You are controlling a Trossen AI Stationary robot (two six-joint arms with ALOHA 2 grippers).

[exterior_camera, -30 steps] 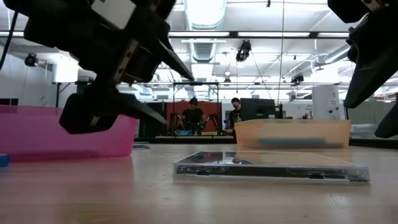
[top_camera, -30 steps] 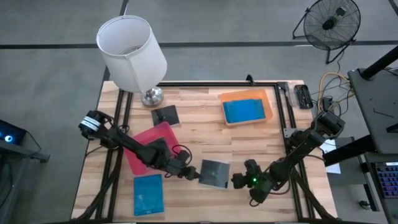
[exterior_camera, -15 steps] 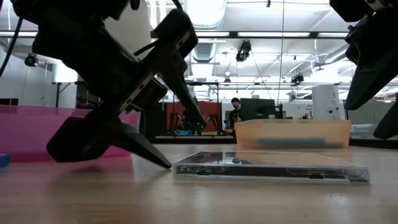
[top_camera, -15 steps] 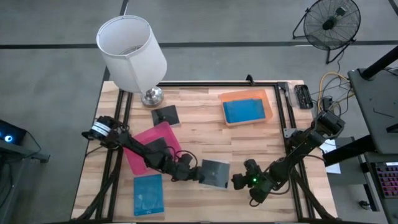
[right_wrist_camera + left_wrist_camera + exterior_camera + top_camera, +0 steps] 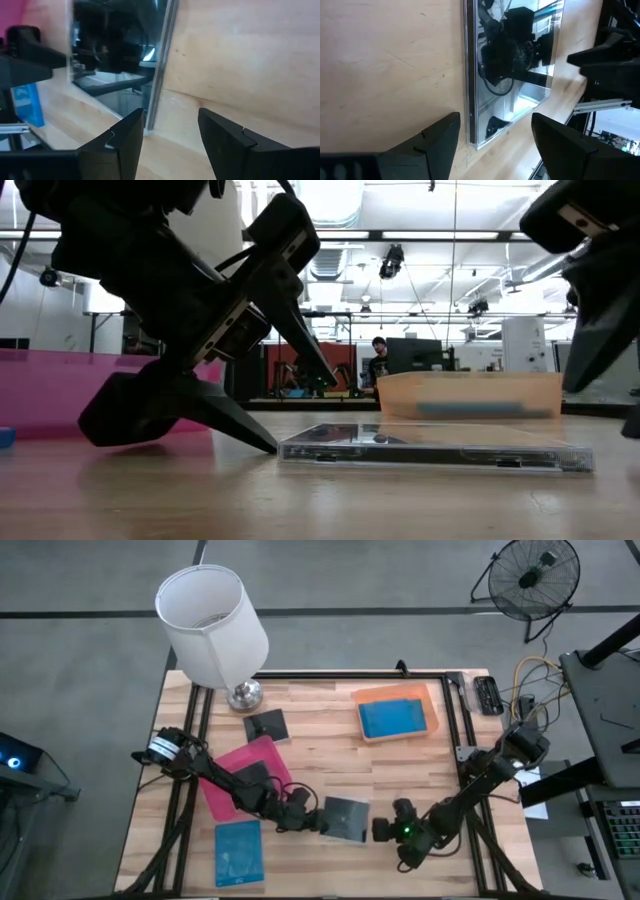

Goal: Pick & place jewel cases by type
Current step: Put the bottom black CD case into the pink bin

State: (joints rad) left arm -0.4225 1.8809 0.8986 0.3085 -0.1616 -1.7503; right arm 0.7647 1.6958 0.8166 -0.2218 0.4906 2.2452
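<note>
No readable writing shows. The dark jewel case (image 5: 346, 818) lies flat, one corner between the left gripper's (image 5: 492, 145) parted jaws; the right gripper (image 5: 167, 135), jaws apart, faces its opposite edge.

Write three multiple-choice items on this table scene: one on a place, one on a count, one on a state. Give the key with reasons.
1. Where does the orange tray sit?
A. far right part of the table
B. under the lamp
C. off the table

2. How many blue jewel cases lie loose on the wood?
A. none
B. one
C. three

3. The dark jewel case between the end effectors is
A. lifted
B. flat on the table
C. standing on edge

Key: 1 A, the high view shows it there. 2 B, only the blue jewel case near the front edge. 3 B, the low view shows it lying flat, left end effector open at its edge.
</note>
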